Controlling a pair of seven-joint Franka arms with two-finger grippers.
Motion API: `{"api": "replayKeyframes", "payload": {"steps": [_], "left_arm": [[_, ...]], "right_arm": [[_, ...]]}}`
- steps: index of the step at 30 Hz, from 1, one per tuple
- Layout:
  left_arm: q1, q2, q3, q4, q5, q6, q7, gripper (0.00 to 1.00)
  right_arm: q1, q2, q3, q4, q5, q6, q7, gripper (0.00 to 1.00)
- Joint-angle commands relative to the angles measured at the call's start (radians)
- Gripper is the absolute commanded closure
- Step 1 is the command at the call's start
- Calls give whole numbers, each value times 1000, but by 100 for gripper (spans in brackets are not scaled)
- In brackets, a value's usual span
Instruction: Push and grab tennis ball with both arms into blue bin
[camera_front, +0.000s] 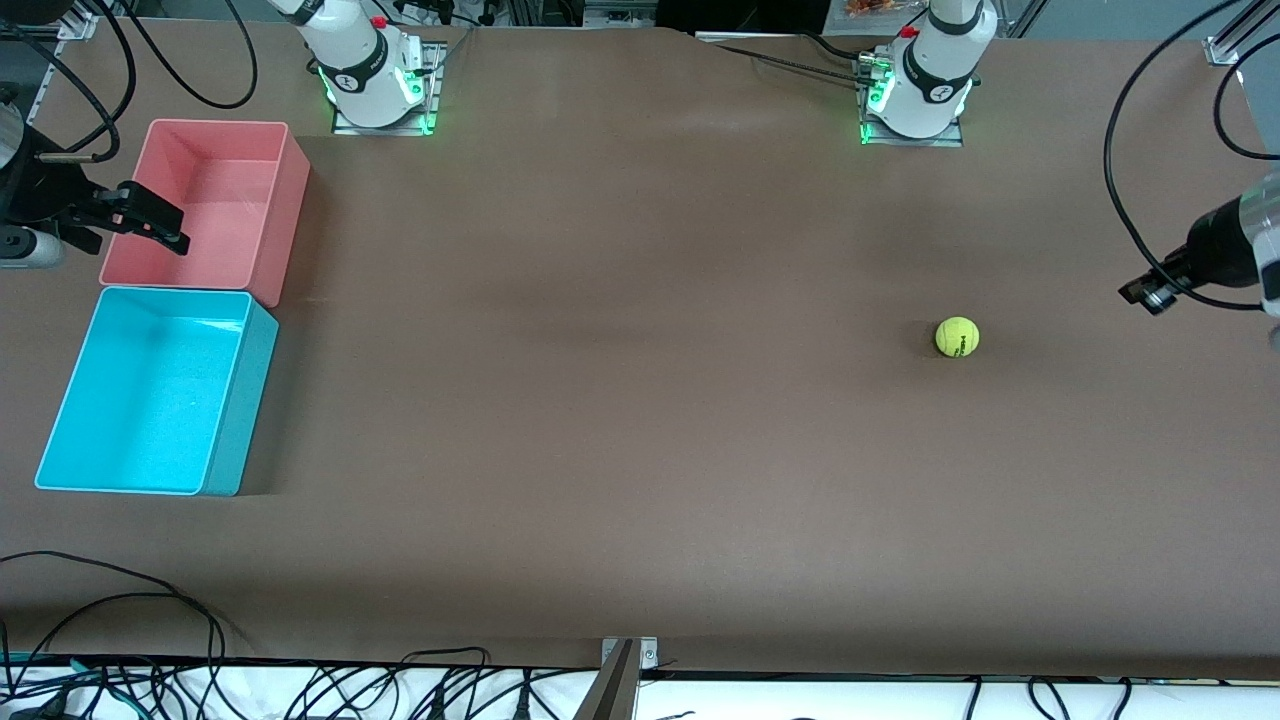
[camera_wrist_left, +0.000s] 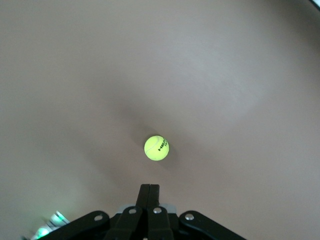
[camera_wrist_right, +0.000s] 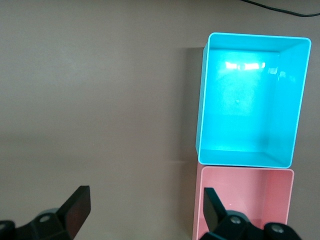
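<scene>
**Tennis ball sits alone on the table as two arms hang at opposite ends**

The tennis ball (camera_front: 957, 336) rests on the brown table (camera_front: 620, 420) toward the left arm's end, well apart from both bins and touching nothing. The left gripper (camera_wrist_left: 149, 192) hangs in the air over the table's edge at that end, its two fingers pressed flat together with nothing between them; in the left wrist view the ball (camera_wrist_left: 156, 148) lies on the tabletop just ahead of the fingertips, clear of them. At the right arm's end, the blue bin (camera_front: 62, 410) stands empty, nearer the front camera than the pink-red bin (camera_front: 290, 200), and the two tubs sit side by side, touching or nearly so. The right gripper (camera_front: 150, 222) hovers over the pink-red bin's edge, jaws spread wide and holding nothing.
</scene>
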Motion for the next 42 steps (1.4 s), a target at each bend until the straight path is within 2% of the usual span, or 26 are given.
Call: {"api": "replayKeyframes", "payload": {"steps": [1,4,5,11,14,22,28,31,42], "left_arm": [[29,19,-3,-25,7,26,-178,100],[41,22,-3,-71,7,53,-286,100],[54,22,-3,-161,7,136,-411,100],[55,19,-4,-264,7,234,-540,100],[57,10,-4,-370,8,348,-615,100],[72,-5,-4,-595,16,595,-652,100],[103,-5,-4,-767,16,828,-662,100],[121,4,-4,-810,16,912,-678,100],[127,108,-6,-852,16,1055,-733,100]], "right_arm": [[-1,-8,1,14,8,-23,-7,0],[-1,-8,1,14,8,-21,-7,0],[-1,-8,1,14,9,-23,-7,0],[-1,-8,1,14,9,-23,-7,0],[-1,-8,1,14,8,-23,-7,0],[-1,-8,1,14,8,-23,-7,0],[-1,-8,1,14,8,-23,-7,0],[-1,-8,1,14,8,-23,-7,0],[-1,-8,1,14,9,-23,-7,0]]}}
